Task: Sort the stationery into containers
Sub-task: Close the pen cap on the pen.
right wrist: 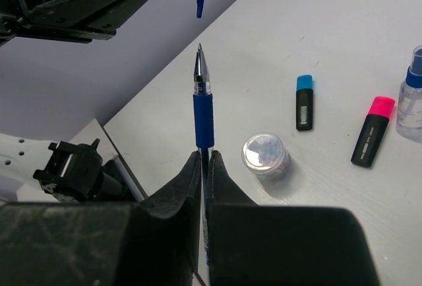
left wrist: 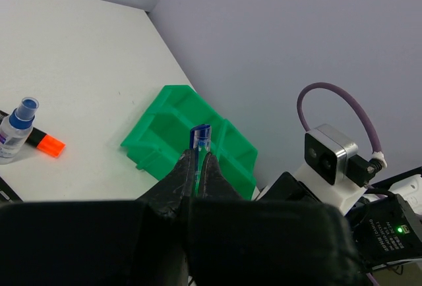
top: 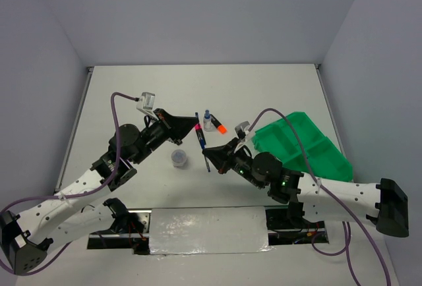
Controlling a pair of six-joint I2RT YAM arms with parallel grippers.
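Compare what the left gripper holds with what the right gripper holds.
The left gripper is shut on a short pen cap, clear and blue; the right gripper is shut on a long blue pen. Only a stub of the pen cap pokes out of the left gripper, while the blue pen sticks far out of the right gripper, dark sleeve and bare metal tip exposed. Both are held off the table, the pen's tip pointing toward the cap.

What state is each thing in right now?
left gripper: shut on pen cap
right gripper: shut on blue pen
blue pen: uncapped, tip exposed
bottle: upright, capped
tub: upright, lid on
blue highlighter: capped, lying flat
pink highlighter: same
orange highlighter: same
tray: nothing visible inside
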